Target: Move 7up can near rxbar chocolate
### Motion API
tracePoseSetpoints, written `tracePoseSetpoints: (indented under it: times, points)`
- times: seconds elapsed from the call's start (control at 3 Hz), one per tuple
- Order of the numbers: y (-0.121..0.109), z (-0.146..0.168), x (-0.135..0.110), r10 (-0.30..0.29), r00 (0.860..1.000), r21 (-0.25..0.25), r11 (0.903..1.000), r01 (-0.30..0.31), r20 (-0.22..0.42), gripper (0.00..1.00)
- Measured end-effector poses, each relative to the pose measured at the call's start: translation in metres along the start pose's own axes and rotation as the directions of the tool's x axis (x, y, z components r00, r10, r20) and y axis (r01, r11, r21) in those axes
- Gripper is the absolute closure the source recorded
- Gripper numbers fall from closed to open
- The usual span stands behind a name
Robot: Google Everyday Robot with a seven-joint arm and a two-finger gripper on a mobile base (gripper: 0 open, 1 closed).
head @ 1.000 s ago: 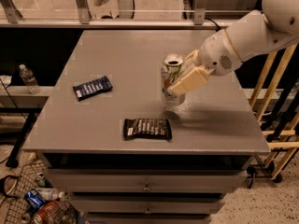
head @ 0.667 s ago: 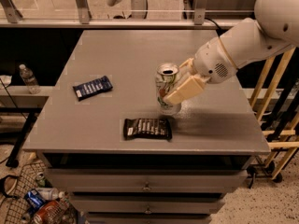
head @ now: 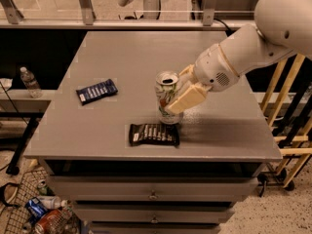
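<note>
- Nearest you, at the front edge of the table [head: 229,135], the chocolate bar [head: 153,134] lies flat in its dark wrapper, just where it lay a second ago.
- Right behind it stands the can [head: 167,83], upright, its base just beside the bar's back edge. Over the last second it has come down and forward from mid-table to this spot.
- The gripper [head: 169,102] is wrapped around the can from the right, with the pale near finger [head: 186,98] slanting across its side. The jaws are still pinching the can.
- You cannot tell whether the base is fully on the table or a hair above it.
- That means the carry looks all but done. What is left for you is probably to settle the can, let go, and back out without tipping it onto the bar.
- Farther left, the blue bar [head: 97,91] sits well apart and unmoved.
</note>
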State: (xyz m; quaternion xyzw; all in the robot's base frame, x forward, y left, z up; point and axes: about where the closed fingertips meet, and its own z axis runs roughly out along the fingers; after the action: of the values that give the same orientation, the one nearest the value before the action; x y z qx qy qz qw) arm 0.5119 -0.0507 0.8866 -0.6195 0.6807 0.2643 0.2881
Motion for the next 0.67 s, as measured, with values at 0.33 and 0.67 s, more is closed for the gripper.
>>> tracePoseSetpoints:
  times: [0.33,0.67]
  points:
    - [-0.0049,0.0058,-0.002,-0.027,1.0,0.01,0.9996,0.027,0.003,1.0]
    - [-0.0101,0.0148,-0.0037,-0.049,0.999,0.006,0.9988,0.049,0.017,1.0]
